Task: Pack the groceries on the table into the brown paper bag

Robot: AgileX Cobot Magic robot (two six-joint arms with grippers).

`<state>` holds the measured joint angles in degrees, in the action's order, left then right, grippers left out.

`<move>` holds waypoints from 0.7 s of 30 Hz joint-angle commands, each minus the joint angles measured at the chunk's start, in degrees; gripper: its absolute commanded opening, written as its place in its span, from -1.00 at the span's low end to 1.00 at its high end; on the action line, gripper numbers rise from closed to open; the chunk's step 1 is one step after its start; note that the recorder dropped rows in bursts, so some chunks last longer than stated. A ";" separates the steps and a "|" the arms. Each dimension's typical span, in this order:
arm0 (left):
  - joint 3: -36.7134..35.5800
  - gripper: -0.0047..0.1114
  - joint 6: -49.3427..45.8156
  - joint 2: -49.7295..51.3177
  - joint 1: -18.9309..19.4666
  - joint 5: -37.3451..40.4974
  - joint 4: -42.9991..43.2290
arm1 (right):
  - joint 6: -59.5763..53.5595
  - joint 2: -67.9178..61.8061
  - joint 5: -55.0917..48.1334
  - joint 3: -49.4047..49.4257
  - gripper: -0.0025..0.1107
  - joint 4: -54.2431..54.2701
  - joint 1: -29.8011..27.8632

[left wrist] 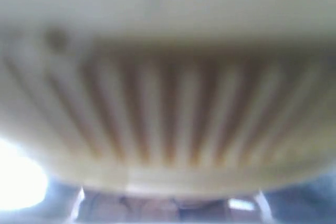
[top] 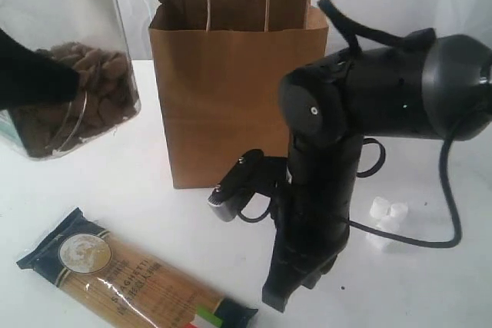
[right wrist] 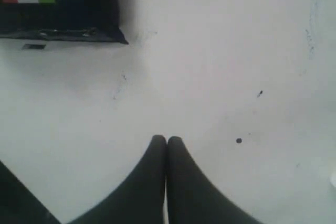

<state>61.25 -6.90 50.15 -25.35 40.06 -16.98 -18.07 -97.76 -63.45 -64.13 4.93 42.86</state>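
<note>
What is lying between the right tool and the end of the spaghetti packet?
Nothing. In the right wrist view, only bare white tabletop stretches between the shut right tool and the spaghetti packet.

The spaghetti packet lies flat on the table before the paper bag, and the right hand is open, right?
No: the right hand is shut, as the right wrist view shows. The spaghetti packet does lie flat on the table before the paper bag.
</note>
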 commanded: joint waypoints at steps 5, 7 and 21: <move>6.75 -0.92 -4.79 -0.81 0.07 5.57 -10.02 | 1.92 11.35 -0.94 4.41 -0.96 -5.26 -5.05; 6.84 -0.92 -6.15 -0.81 0.07 4.46 -10.02 | 4.34 13.29 -0.95 5.71 -0.96 -8.16 -8.08; 6.84 -0.92 -19.26 1.52 0.07 -13.29 -17.79 | 0.29 22.32 7.42 13.51 -0.96 -7.46 -31.27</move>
<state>67.30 -22.46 50.70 -25.35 31.53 -30.24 -16.66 -76.26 -60.89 -51.86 -4.85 14.85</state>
